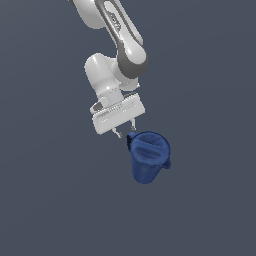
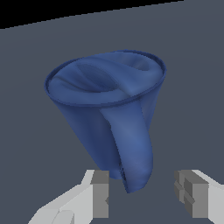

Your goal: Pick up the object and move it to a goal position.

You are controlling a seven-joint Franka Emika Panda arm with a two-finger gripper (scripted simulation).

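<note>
Your hand (image 1: 125, 132) hangs released, fingers spread, just beside the dark blue pitcher (image 1: 149, 156), which stands on the grey desk (image 1: 50, 200). In the wrist view the pitcher's handle (image 2: 135, 148) points between the two fingers (image 2: 101, 192), not yet gripped. Closing on the handle alone risks the tapered body swinging or slipping out. The arm reaches down from above, wrist tilted toward the pitcher.

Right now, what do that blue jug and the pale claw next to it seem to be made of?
The pitcher looks like moulded plastic: one even dark blue, soft dull sheen, rounded handle and lid. The gripper looks like pale grey hard plastic or painted metal, with darker matte fingertips that may be rubbery. It is a render, so this is a guess.
</note>
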